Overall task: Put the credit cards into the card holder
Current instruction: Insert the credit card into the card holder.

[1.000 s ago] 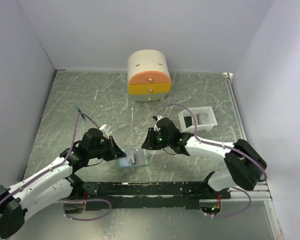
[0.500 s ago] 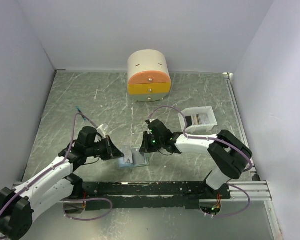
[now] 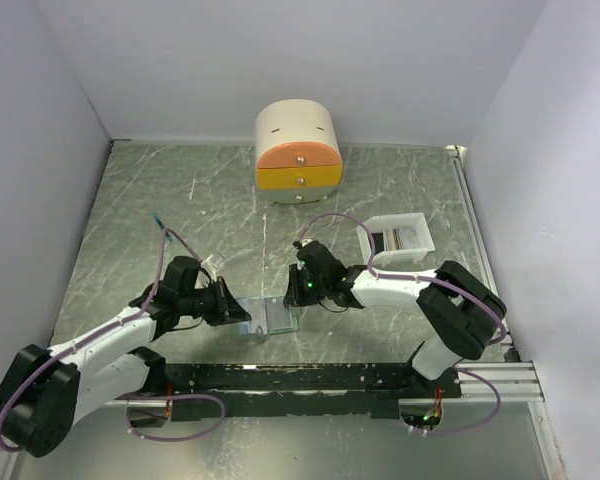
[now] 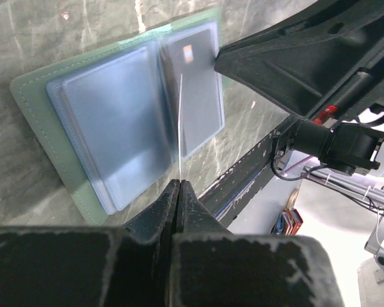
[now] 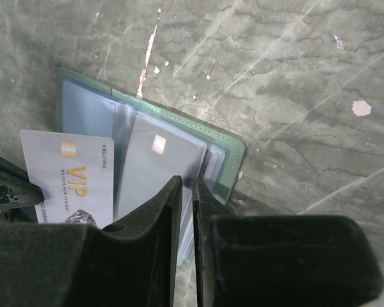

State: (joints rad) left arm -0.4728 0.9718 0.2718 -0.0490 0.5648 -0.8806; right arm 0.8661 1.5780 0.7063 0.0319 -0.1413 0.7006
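The card holder (image 3: 272, 318) lies open on the table between both arms, grey-green with pale blue pockets (image 4: 115, 115). My left gripper (image 4: 178, 182) is shut on a credit card (image 4: 180, 121), seen edge-on there as a thin white line over the holder's fold. In the right wrist view the same card (image 5: 67, 176) is pale grey with "VIP" in gold, standing at the holder's left half. My right gripper (image 5: 191, 182) is closed to a narrow slit on a translucent pocket leaf at the holder's (image 5: 227, 150) right half. More credit cards (image 3: 398, 240) lie in the white tray.
A white rectangular tray (image 3: 421, 232) stands behind the right arm. At the back is a round cream-and-orange drawer box (image 3: 298, 150). Grey walls close in the marbled table on three sides, and a black rail (image 3: 300, 377) runs along the near edge.
The right gripper has come down onto the holder and narrowed its jaws on a pocket leaf. The left gripper has stayed shut on the card, shifting slightly.
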